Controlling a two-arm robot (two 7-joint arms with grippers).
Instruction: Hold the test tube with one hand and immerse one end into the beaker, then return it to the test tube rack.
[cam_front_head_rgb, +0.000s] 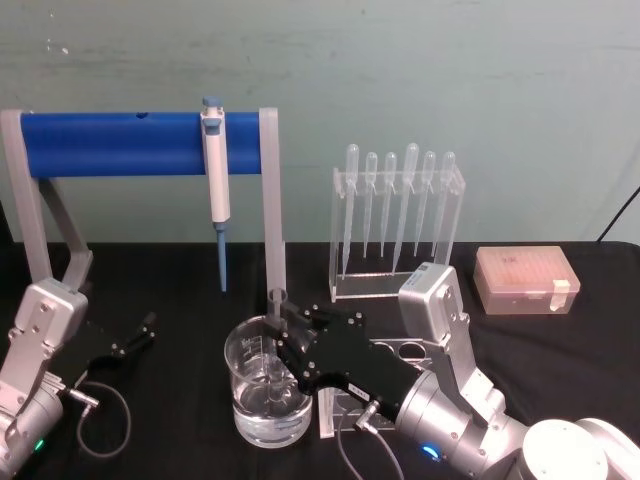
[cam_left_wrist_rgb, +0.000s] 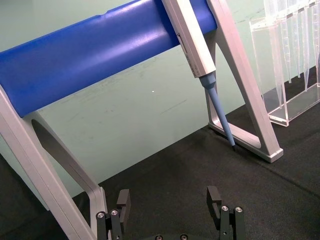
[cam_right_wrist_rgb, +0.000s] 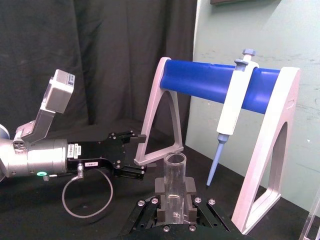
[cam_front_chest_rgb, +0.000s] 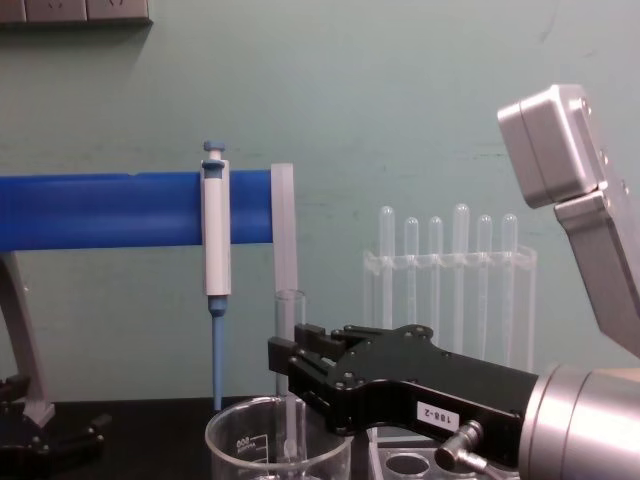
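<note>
The test tube (cam_front_head_rgb: 276, 300) stands upright with my right gripper (cam_front_head_rgb: 281, 338) shut on its middle. Its lower end is inside the beaker (cam_front_head_rgb: 245, 400), down around the level of the clear liquid there. From the chest view the test tube (cam_front_chest_rgb: 290, 320) rises above the beaker (cam_front_chest_rgb: 240, 445) rim, clamped by the right gripper (cam_front_chest_rgb: 296, 362). The right wrist view shows the test tube (cam_right_wrist_rgb: 175, 170) between the pads of the right gripper (cam_right_wrist_rgb: 175, 196). My left gripper (cam_front_head_rgb: 132, 340) rests open and empty at the table's left; in its wrist view the left gripper (cam_left_wrist_rgb: 169, 200) holds nothing.
A blue-bar stand (cam_front_head_rgb: 110, 143) behind the beaker carries a white and blue pipettor (cam_front_head_rgb: 215, 170). A clear rack of plastic pipettes (cam_front_head_rgb: 397, 215) stands at back centre, a pink tip box (cam_front_head_rgb: 525, 280) at back right. A tube rack (cam_front_head_rgb: 405, 350) sits under my right arm.
</note>
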